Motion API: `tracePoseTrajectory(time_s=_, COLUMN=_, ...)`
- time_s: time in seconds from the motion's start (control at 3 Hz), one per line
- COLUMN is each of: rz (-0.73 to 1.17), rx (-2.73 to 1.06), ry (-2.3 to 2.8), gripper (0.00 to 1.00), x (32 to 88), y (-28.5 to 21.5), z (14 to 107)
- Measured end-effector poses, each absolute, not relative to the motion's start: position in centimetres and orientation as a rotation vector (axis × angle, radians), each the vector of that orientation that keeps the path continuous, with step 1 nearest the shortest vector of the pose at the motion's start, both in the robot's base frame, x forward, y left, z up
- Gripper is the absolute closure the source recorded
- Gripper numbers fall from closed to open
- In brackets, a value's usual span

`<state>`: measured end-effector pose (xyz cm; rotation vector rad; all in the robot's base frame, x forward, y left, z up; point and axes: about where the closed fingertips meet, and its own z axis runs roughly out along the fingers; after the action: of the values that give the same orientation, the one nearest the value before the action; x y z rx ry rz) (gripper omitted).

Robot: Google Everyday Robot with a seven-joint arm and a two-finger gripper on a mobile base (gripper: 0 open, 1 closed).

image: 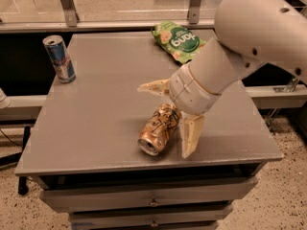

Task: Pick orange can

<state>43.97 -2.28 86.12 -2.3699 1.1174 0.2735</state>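
The orange can (158, 129) lies on its side near the front middle of the grey table (105, 104), its silver top facing the front left. My gripper (170, 114) is open and hangs over the can's far end. One cream finger (154, 87) points left behind the can. The other finger (190, 135) points down just right of the can. The can rests on the table between them.
A tall blue-and-silver can (59, 58) stands upright at the table's back left corner. A green snack bag (179, 41) lies at the back right. My white arm (249, 37) fills the upper right. Drawers sit under the table's front edge.
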Motion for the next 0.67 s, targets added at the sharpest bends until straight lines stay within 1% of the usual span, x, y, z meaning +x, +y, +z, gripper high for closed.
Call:
tracePoseTrajectory(time_s=0.33, rz=0.295, rx=-2.372, ry=1.150, gripper=0.18, x=43.96, y=-1.68, z=84.35)
tracePoseTrajectory(time_s=0.67, rz=0.301, rx=-2.358, ry=1.195, gripper=0.41, x=44.17, y=-1.71, z=83.58)
